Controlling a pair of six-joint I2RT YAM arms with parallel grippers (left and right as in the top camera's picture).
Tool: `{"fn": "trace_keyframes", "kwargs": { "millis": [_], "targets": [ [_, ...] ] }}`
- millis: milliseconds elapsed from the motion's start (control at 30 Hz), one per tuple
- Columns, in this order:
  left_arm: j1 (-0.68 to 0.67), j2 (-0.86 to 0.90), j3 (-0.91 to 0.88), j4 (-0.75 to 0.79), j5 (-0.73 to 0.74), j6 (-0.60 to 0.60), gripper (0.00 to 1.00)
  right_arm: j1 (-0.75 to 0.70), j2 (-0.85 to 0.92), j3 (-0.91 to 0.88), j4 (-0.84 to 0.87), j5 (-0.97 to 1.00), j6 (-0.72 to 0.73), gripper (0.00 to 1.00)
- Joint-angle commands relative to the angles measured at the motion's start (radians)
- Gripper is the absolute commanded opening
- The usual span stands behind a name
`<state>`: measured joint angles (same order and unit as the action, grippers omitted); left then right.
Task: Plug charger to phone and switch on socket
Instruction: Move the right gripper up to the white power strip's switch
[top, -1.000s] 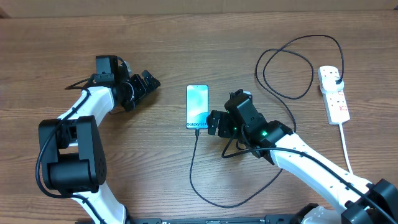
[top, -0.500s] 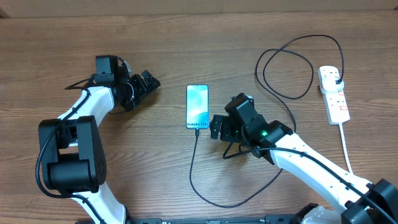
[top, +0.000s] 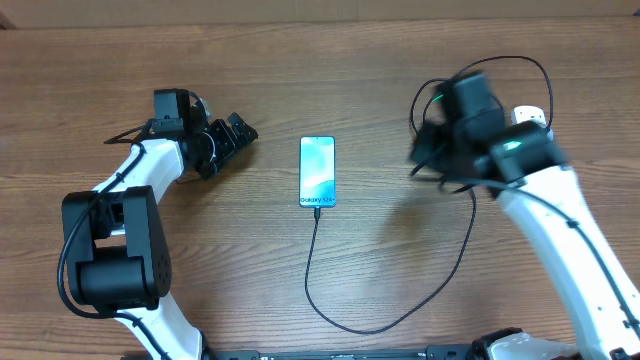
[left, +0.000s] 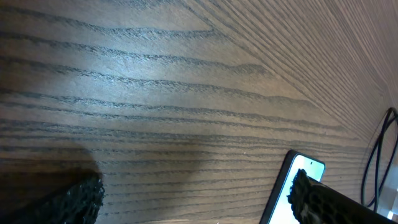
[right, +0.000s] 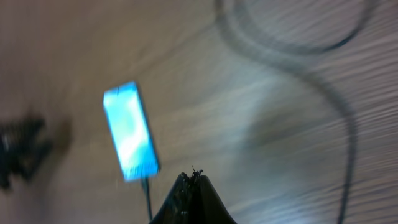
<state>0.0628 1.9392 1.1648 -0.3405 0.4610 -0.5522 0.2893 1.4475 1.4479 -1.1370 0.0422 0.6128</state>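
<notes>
The phone (top: 317, 170) lies screen up in the middle of the table, also in the left wrist view (left: 306, 169) and, blurred, in the right wrist view (right: 130, 130). The charger (top: 372, 328), a thin black cable, runs from the phone's lower end in a wide loop up to the far right. The socket (top: 528, 115) is mostly covered by my right arm. My right gripper (top: 417, 158) (right: 193, 180) is blurred, above the table left of the socket, shut with nothing between its fingers. My left gripper (top: 236, 131) (left: 196, 205) is open, left of the phone.
The charger's cable (right: 298, 62) coils in loops on the wood at the far right, under and around my right arm. Bare wooden table surface (top: 400, 260) surrounds the phone. My left arm's base (top: 224, 353) stands at the left front.
My right arm has swung from beside the phone's lower end up and to the right, toward the socket. Its gripper went from open to shut. The left arm has not moved.
</notes>
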Motion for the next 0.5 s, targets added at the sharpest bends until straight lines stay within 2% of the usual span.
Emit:
{"fn": "trace_keyframes", "kwargs": {
  "millis": [0, 33, 67, 300, 467],
  "targets": [
    [0.002, 0.023, -0.016, -0.010, -0.026, -0.013, 1.00, -0.124, -0.009, 0.024, -0.010, 0.082, -0.019, 0.34],
    [0.002, 0.023, -0.016, -0.010, -0.026, -0.013, 0.99, -0.159, -0.002, 0.024, -0.011, 0.106, -0.019, 0.70],
    [0.002, 0.023, -0.016, -0.010, -0.026, -0.013, 0.99, -0.190, 0.005, 0.024, -0.013, 0.129, -0.019, 1.00],
    [0.002, 0.023, -0.016, -0.010, -0.026, -0.013, 1.00, -0.386, 0.099, 0.024, -0.047, 0.282, -0.018, 1.00],
    [0.002, 0.023, -0.016, -0.010, -0.026, -0.013, 1.00, -0.533, 0.168, 0.024, -0.036, 0.271, -0.019, 1.00]
  ]
}}
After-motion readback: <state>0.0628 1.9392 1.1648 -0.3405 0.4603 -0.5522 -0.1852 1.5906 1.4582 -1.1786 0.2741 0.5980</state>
